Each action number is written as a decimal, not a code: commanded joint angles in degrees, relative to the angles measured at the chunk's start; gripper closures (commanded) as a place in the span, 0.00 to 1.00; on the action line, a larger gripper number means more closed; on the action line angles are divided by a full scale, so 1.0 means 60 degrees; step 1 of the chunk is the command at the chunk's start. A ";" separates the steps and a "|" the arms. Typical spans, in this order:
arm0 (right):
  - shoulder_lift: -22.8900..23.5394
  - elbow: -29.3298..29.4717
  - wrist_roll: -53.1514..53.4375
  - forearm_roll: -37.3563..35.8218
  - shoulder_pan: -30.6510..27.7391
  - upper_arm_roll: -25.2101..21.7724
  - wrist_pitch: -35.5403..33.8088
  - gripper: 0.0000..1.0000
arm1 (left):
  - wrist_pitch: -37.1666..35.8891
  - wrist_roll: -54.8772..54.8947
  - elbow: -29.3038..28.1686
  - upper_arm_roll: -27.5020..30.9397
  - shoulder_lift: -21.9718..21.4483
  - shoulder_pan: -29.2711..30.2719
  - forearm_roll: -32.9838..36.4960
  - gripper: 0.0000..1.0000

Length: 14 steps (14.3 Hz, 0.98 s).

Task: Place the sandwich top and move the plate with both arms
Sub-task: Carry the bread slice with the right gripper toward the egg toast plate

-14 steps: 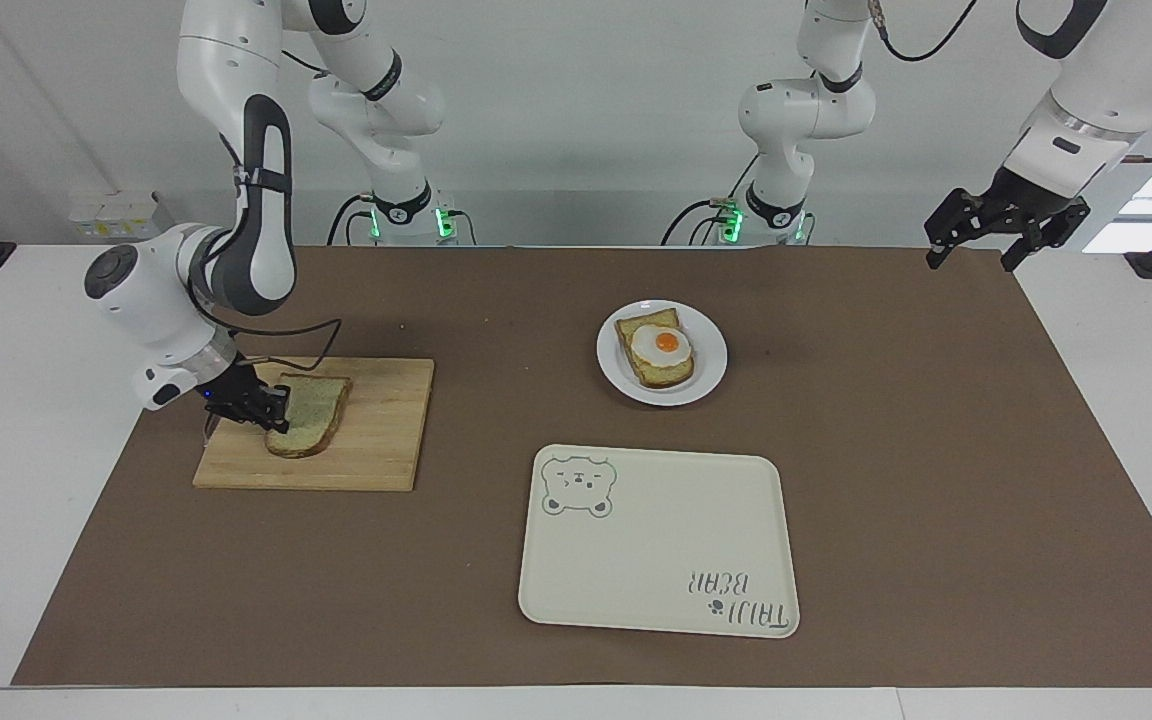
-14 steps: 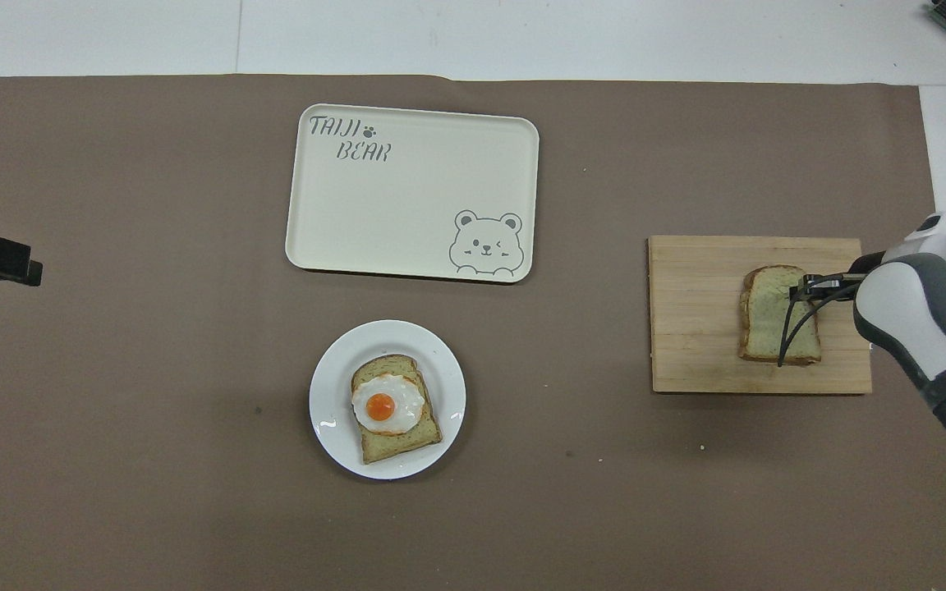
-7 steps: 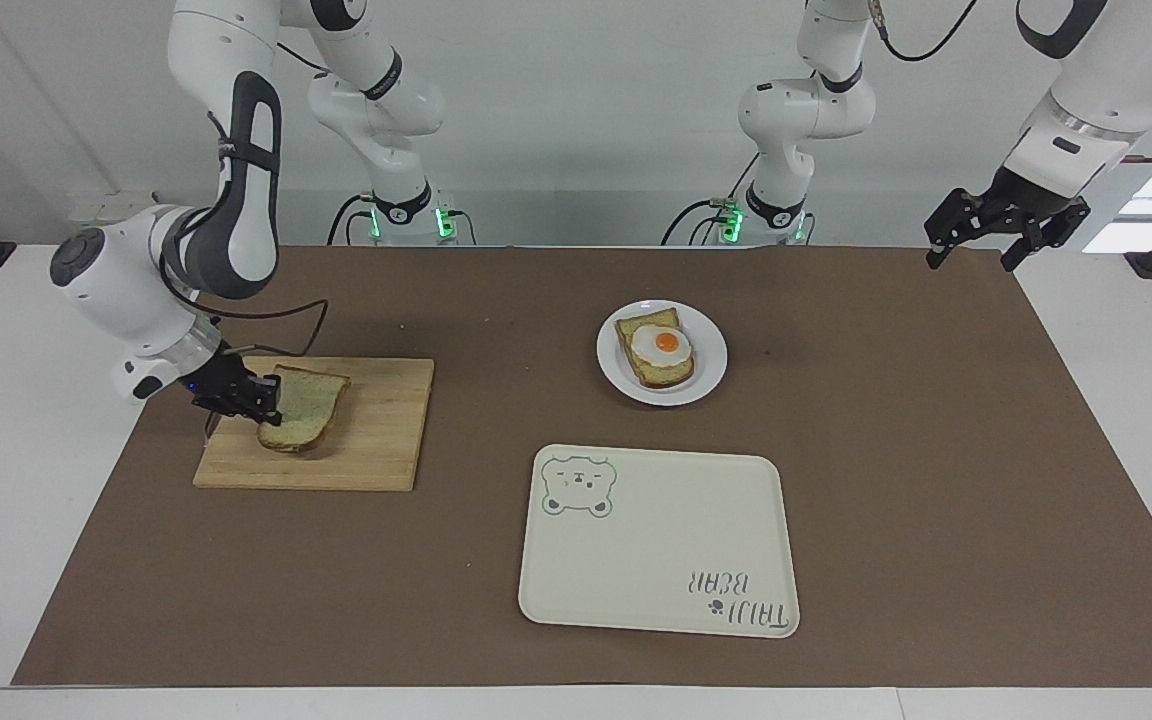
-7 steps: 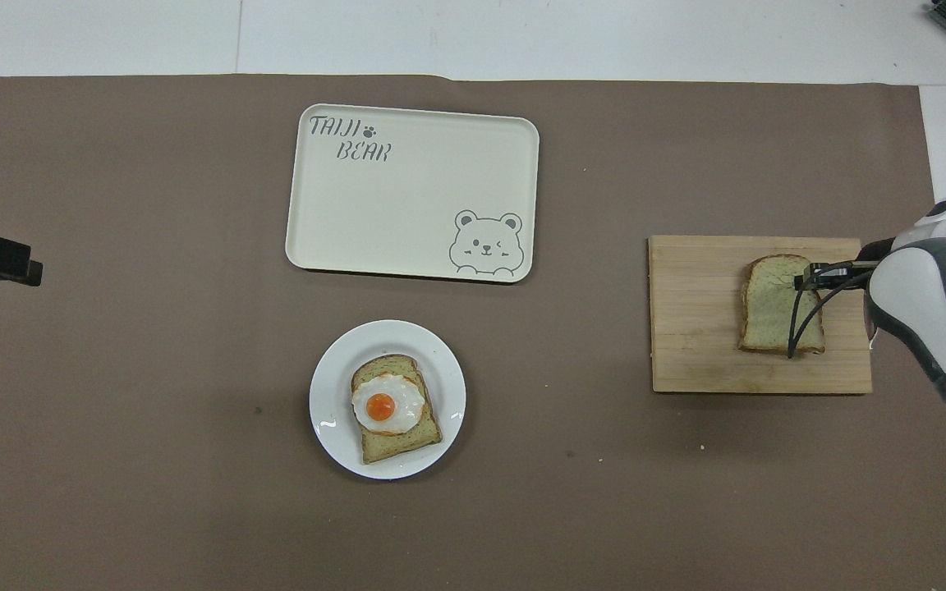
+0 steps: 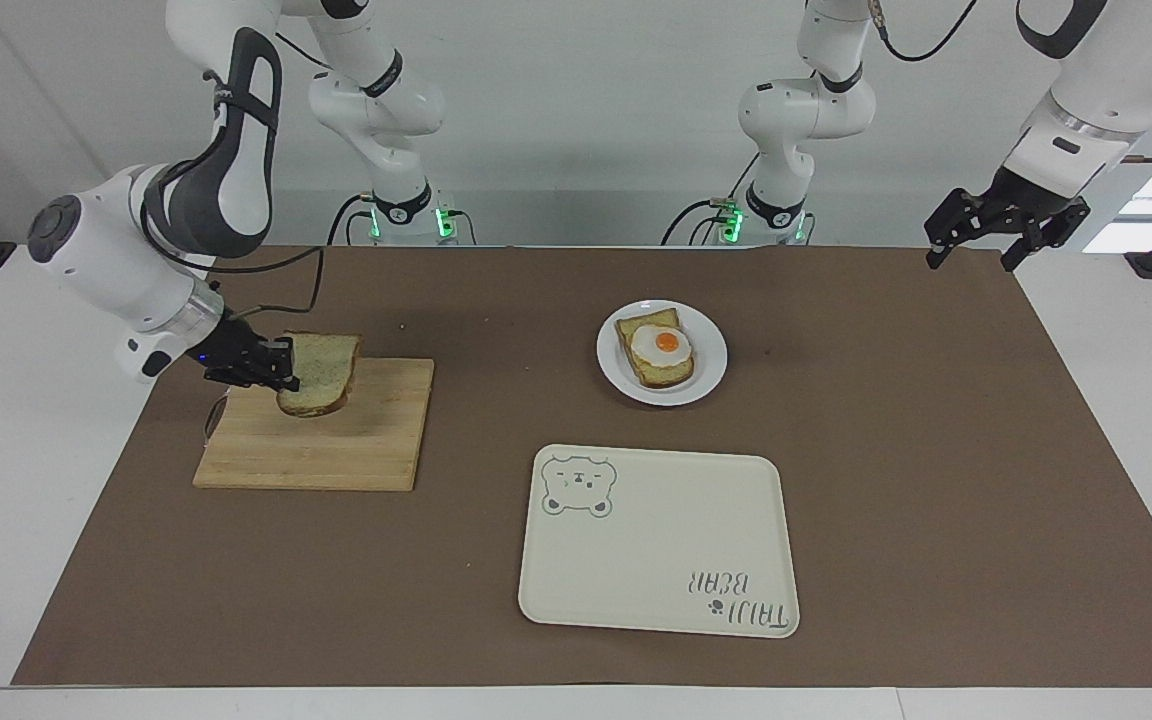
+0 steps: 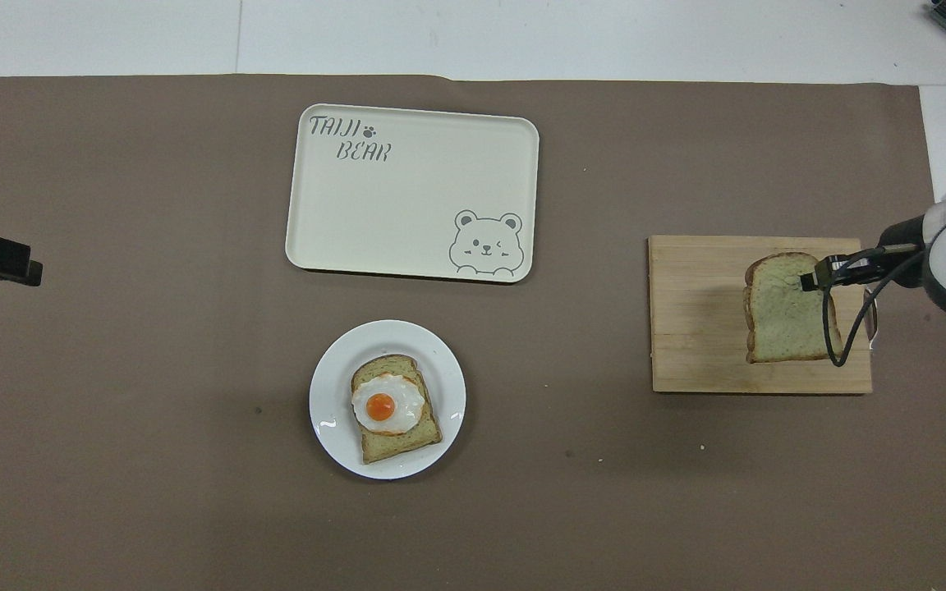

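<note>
The right gripper (image 5: 281, 377) is clamped on one edge of the sandwich top (image 5: 321, 372) and holds it up in the air over the wooden cutting board (image 5: 336, 445). The white plate (image 5: 706, 375) sits near the middle of the brown mat, with egg toast (image 5: 658, 350) on it. The bear tray (image 5: 656, 540) lies farther from the robots. The left gripper (image 5: 1004, 232) waits with its jaws spread wide, over the mat's left side.
</note>
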 commanded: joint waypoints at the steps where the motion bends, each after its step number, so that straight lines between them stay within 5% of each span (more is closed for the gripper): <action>1: -0.0087 0.0019 0.0966 0.0072 0.0080 0.0584 -0.0339 1.00 | -0.0100 -0.0059 -0.0183 -0.0140 -0.0212 0.0184 0.0134 0.00; 14: -0.0117 -0.0214 0.5143 0.0188 0.3579 0.0615 0.0698 1.00 | -0.0100 -0.0059 -0.0183 -0.0140 -0.0212 0.0184 0.0134 0.00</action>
